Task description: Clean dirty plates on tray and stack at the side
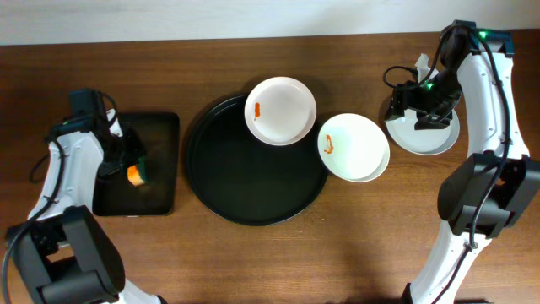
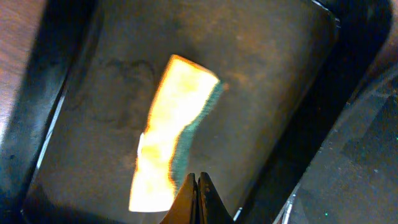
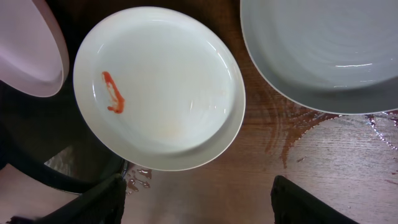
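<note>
A round black tray lies mid-table. A white plate with a red smear sits on its far edge. A second smeared plate overlaps the tray's right rim; it shows in the right wrist view. A clean white plate lies on the table at the right, also in the right wrist view. My right gripper hovers over it, open and empty. A yellow sponge with a green side lies in a small black tray. My left gripper is shut and empty just beside the sponge.
Water drops and a wet patch lie on the wooden table between the plates. The sponge sits near the small tray's middle, under my left arm.
</note>
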Controlling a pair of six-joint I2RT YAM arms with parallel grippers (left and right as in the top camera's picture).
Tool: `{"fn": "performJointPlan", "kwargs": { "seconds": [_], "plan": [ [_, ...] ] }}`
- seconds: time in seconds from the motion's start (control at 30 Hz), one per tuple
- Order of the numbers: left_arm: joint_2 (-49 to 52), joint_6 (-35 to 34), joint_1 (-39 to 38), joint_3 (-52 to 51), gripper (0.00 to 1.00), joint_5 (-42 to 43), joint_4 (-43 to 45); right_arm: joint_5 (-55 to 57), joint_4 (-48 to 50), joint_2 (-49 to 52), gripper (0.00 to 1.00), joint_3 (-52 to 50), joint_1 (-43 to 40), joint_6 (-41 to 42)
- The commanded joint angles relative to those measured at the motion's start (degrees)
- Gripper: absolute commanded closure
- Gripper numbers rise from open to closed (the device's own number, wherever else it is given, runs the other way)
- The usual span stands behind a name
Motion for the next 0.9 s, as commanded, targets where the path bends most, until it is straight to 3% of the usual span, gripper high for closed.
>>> {"fn": "performJointPlan", "kwargs": {
  "seconds": [0.0, 0.27, 0.63, 0.73, 0.87],
  "plan": [
    [0.20, -0.48, -2.16, -1.01, 1.00, -2.27, 0.35, 0.50, -0.17, -0.61, 0.24, 0.44, 0.17, -0.22],
    [4.90, -0.50, -1.86, -0.87, 1.00, -15.19, 2.56, 0.50, -0.17, -0.61, 0.24, 0.44, 0.17, -1.07],
    [4.33, -0.79, 1.75, 1.97, 0.99, -13.57, 3.32, 0.50, -0.17, -0.61, 0.24, 0.44, 0.17, -1.07],
    [4.39, -0.79, 1.81, 1.84, 0.88, -15.50, 2.93, 0.50, -0.20, -0.61, 0.24, 0.44, 0.17, -1.07],
    [6.84, -0.72, 1.81, 0.85, 0.87, -15.76, 3.19, 0.50, -0.17, -0.61, 0.24, 0.44, 0.17, -1.07]
  ]
}}
